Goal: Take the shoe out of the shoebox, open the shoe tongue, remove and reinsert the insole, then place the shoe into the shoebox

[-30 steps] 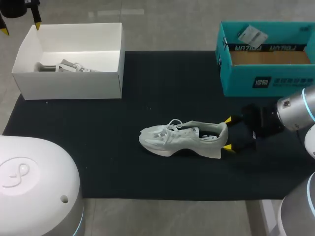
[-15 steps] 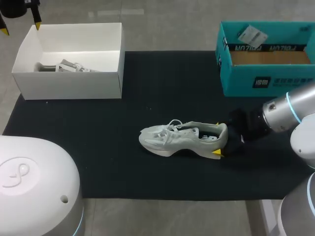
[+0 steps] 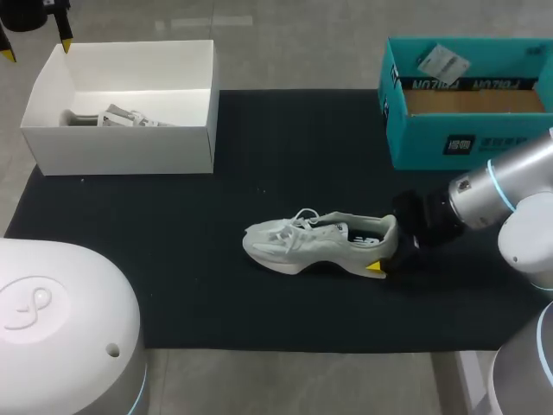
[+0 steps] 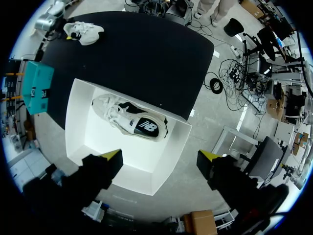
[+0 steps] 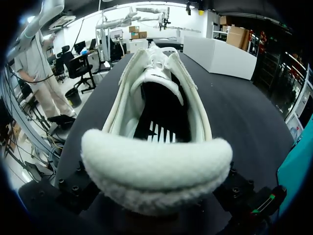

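– Since the heel is what matters, where does the shoe (image 3: 315,242) lie?
– It lies on its sole near the middle of the black mat (image 3: 216,285), toe toward 9 o'clock and heel toward 3 o'clock. The right gripper (image 3: 390,245) comes in at the shoe's 3 o'clock, right at the heel.
– Does it have hold of it?
– I cannot tell. From the right wrist, the padded heel collar fills the space straight ahead of the gripper, and the shoe's opening runs away beyond it. The gripper straddles the heel.
– And the other arm?
– The left gripper (image 4: 161,156) hangs high above the white box (image 3: 121,138), at about 10 o'clock from the shoe. Its jaws stand wide apart and hold nothing.
– What is in that box?
– A second shoe (image 4: 132,120) lies on its floor. A teal box (image 3: 467,130) stands on the mat's far edge, at about 2 o'clock from the shoe on the mat
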Tool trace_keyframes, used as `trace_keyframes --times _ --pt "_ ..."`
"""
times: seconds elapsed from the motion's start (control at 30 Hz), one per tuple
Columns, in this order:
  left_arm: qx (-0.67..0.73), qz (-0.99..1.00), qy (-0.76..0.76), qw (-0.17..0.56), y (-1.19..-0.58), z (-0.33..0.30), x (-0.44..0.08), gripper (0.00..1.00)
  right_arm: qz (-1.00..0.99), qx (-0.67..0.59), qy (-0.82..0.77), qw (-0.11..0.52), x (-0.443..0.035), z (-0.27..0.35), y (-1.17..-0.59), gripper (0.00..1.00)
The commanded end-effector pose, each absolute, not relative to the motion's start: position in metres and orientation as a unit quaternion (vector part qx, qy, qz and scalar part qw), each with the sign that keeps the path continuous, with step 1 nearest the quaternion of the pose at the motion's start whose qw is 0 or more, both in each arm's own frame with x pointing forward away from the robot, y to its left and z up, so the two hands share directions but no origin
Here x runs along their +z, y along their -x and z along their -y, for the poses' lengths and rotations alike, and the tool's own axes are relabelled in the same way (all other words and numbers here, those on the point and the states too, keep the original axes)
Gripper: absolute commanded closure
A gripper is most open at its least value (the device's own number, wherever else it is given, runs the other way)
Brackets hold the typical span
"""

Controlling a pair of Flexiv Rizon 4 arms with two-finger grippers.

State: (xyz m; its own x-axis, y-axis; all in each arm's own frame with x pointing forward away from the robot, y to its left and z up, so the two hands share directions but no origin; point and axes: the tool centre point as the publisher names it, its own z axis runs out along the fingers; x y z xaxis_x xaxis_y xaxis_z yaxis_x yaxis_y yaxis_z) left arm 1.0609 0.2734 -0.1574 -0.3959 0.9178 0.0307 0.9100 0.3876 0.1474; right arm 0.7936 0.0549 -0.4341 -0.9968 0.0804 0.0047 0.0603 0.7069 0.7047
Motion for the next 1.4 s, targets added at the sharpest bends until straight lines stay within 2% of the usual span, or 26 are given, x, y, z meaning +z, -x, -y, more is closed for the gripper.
trace_keyframes --times 0.03,0.63,0.87,0.97,1.0,1.2,1.4 --pt "0.071 -0.832 -0.549 0.027 -1.061 -0.273 -0.157 0.0 -0.924 0.38 -0.039 0.014 -0.44 -0.059 -0.796 1.0" --pt "0.071 -0.832 -0.549 0.027 -1.061 -0.273 -0.157 0.0 -0.924 0.38 -0.039 0.014 -0.44 -0.059 -0.796 1.0" --pt "0.093 -0.845 -0.526 0.018 -1.059 -0.23 -0.153 0.0 -0.924 0.38 -0.039 0.014 -0.44 -0.059 -0.796 1.0" --pt "0.068 -0.888 -0.451 0.064 -1.053 -0.218 -0.146 0.0 -0.924 0.38 -0.039 0.014 -0.44 -0.059 -0.796 1.0" --pt "-0.002 -0.928 -0.343 0.142 -1.044 -0.211 -0.142 0.0 -0.924 0.38 -0.039 0.014 -0.44 -0.059 -0.796 1.0" --pt "-0.053 -0.961 -0.082 0.257 -1.01 -0.192 -0.148 0.0 -0.924 0.38 -0.039 0.014 -0.44 -0.059 -0.796 1.0" --pt "-0.053 -0.961 -0.082 0.257 -1.01 -0.192 -0.148 0.0 -0.924 0.38 -0.039 0.014 -0.44 -0.059 -0.796 1.0"
